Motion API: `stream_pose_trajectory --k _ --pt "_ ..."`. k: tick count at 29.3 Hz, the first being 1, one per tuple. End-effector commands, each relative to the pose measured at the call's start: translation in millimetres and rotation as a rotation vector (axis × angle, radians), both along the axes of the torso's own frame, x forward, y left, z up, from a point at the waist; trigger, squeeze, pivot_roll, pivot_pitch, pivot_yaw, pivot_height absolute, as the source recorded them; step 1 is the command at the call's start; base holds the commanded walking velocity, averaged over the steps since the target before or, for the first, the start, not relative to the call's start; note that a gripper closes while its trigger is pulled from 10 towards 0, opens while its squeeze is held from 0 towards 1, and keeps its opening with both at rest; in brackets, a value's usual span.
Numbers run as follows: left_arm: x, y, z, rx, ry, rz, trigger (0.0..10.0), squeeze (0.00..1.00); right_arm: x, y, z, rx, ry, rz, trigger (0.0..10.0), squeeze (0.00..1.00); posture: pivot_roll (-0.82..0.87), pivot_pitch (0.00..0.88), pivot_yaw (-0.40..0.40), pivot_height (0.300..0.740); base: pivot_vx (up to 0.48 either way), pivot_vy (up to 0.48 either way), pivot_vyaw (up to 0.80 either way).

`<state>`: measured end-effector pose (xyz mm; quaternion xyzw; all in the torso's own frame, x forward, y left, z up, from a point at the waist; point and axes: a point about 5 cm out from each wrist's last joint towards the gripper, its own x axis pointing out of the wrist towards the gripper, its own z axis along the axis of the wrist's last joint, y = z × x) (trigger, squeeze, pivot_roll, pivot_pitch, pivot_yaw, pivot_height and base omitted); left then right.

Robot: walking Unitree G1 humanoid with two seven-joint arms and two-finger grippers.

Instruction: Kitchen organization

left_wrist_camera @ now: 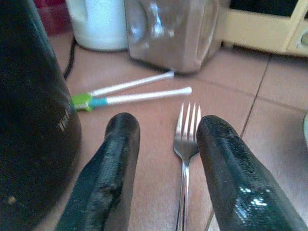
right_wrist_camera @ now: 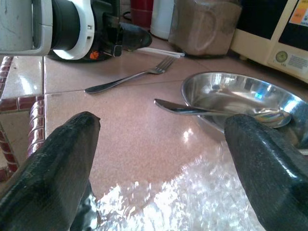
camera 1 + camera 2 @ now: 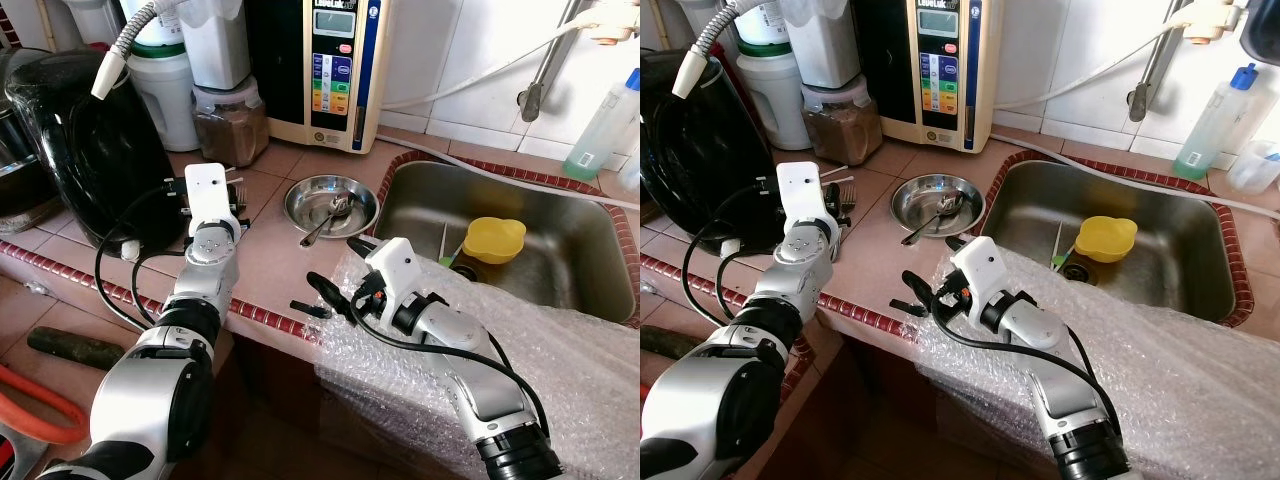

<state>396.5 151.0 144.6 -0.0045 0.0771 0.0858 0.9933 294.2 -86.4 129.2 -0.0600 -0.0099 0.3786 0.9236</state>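
A steel fork lies flat on the tiled counter, between the two fingers of my left gripper, which is open and low over it. The same fork also appears in the right wrist view, beside the left wrist. A shallow steel bowl sits further right with a spoon leaning out of it. My right gripper hovers open over the counter's front edge, pointing toward the bowl and holding nothing.
Two white sticks with green and blue ends lie beyond the fork. A black appliance, a jar of brown powder and a water machine line the back. The sink holds a yellow cup. Bubble wrap covers the front right.
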Motion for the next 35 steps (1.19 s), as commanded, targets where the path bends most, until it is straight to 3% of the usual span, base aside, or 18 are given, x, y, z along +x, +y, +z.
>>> stream_pose_trajectory --k 1,19,26,27,28,29,30,31,32,33,34,35 --pt "3.5 2.2 6 -0.006 0.011 -0.007 10.0 1.00 -1.7 -0.9 3 -0.002 -0.012 -0.003 10.0 0.00 -0.05 0.000 0.043 0.740 0.000 0.000 0.00" --pt "-1.1 -1.3 -13 -0.021 0.129 -0.057 10.0 1.00 -6.0 -1.2 1 0.005 -0.003 -0.019 10.0 0.00 -0.07 0.000 0.062 0.740 0.000 0.000 0.00" --pt "-9.2 4.2 -32 -0.028 0.224 -0.060 10.0 1.00 -6.5 -0.2 1 0.006 -0.003 -0.023 10.0 0.00 -0.07 0.000 0.066 0.740 0.000 0.000 0.00" --pt "-10.4 3.6 -35 -0.043 0.238 -0.073 10.0 0.28 -6.2 -0.2 2 0.007 -0.004 -0.023 10.0 0.00 -0.07 0.000 0.065 0.740 0.000 0.000 0.00" --pt "-10.4 3.6 -35 -0.043 0.238 -0.073 10.0 0.28 -6.2 -0.2 2 0.007 -0.004 -0.023 10.0 0.00 -0.07 0.000 0.065 0.740 0.000 0.000 0.00" --pt "-10.9 3.1 -36 -0.047 0.244 -0.087 10.0 0.00 -6.0 -0.2 2 0.006 -0.005 -0.023 10.0 0.00 -0.06 0.000 0.064 0.740 0.000 0.000 0.00" --pt "-11.0 2.1 -37 -0.049 0.247 -0.102 10.0 0.00 -5.8 -0.2 2 0.006 -0.005 -0.023 10.0 0.00 -0.06 0.000 0.064 0.740 0.000 0.000 0.00" --pt "-11.1 1.6 -37 -0.054 0.249 -0.107 8.1 0.00 -5.6 -0.3 2 0.006 -0.005 -0.023 10.0 0.00 -0.06 0.000 0.065 0.740 0.000 0.000 0.00" --pt "-11.1 0.8 -37 -0.056 0.252 -0.116 5.5 0.00 -5.5 -0.4 2 0.005 -0.005 -0.023 10.0 0.00 -0.06 0.000 0.065 0.740 0.000 0.000 0.00" --pt "-11.2 -0.2 -38 -0.049 0.256 -0.128 4.0 0.00 -5.5 -0.4 2 0.005 -0.005 -0.023 10.0 0.00 -0.06 0.000 0.065 0.740 0.000 0.000 0.00" --pt "-11.1 -1.4 -37 -0.038 0.257 -0.144 0.0 0.00 -5.3 -0.5 2 0.005 -0.006 -0.023 10.0 0.00 -0.06 0.000 0.065 0.740 0.000 0.000 0.00" --pt "-10.9 -1.7 -37 -0.035 0.255 -0.148 0.0 0.00 -5.2 -0.5 2 0.005 -0.006 -0.023 10.0 0.00 -0.07 0.000 0.067 0.740 0.000 0.000 0.00"
